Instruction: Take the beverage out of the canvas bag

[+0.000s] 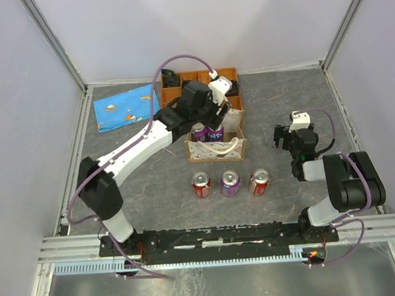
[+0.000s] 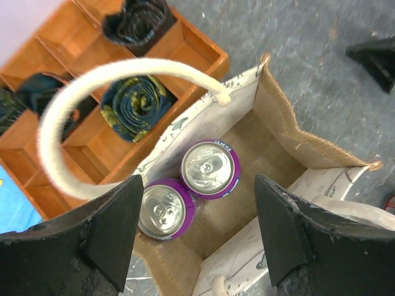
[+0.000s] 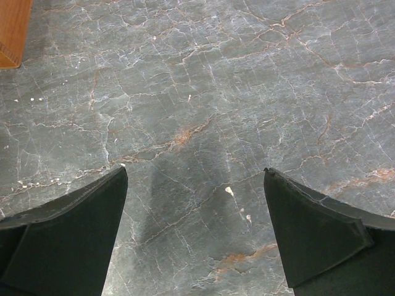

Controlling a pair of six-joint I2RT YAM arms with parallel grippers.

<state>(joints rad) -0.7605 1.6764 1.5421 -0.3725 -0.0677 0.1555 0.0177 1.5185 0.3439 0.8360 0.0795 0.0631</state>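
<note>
This is probably a robotics lab test cell, not a home or a shop. The left arm (image 1: 133, 152) and the right arm (image 1: 345, 181) are bolted to a metal rail (image 1: 62, 251) at the near edge of a grey marble-patterned table (image 1: 160, 191). Plain pale wall panels (image 1: 18, 99) in aluminium posts (image 1: 53, 43) fence it in. Purple cables (image 1: 177, 57) loop off the arms. The objects look like staged props: three cans (image 1: 230, 183) in a neat row, a canvas bag (image 1: 216, 149), a compartmented wooden tray (image 1: 177, 95) and a blue patterned cloth (image 1: 125, 107).
</note>
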